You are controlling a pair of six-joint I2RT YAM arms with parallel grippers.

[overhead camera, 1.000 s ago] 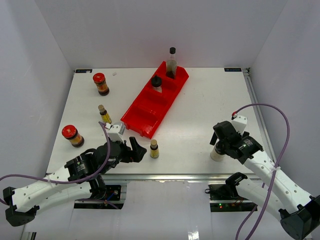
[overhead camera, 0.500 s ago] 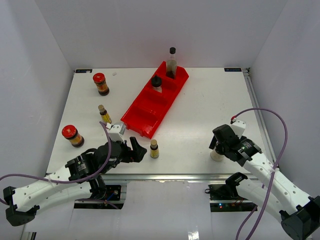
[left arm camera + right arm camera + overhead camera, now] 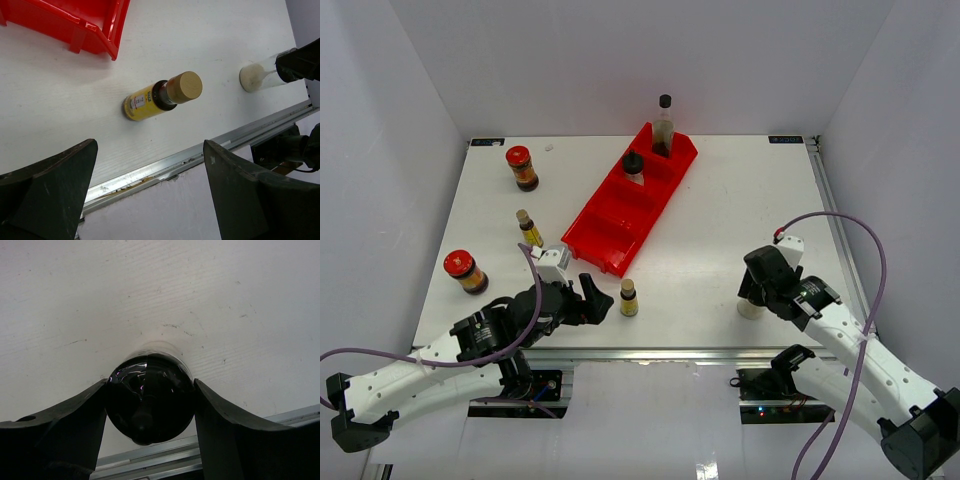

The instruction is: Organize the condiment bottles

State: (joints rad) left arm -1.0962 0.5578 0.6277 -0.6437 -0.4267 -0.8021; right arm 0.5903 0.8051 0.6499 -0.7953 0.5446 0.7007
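Shaker: stubby, pale contents, glossy black cap; upright at table right front, near edge; right gripper jaws pressed on cap, both sides. Left gripper: jaws spread wide, empty; beside yellow bottle, slim, tan cap, upright. Second shaker, tall bottle: in tray, far compartments. Jars, red-lidded, dark: loose at left.

White table: one slim yellow-labelled bottle, tan cap toward the camera, near the metal front rail. Red tray: one corner, upper left, apart from the bottle. Pale shaker: far right, top covered by the right gripper. Left gripper: dark fingers spread wide.
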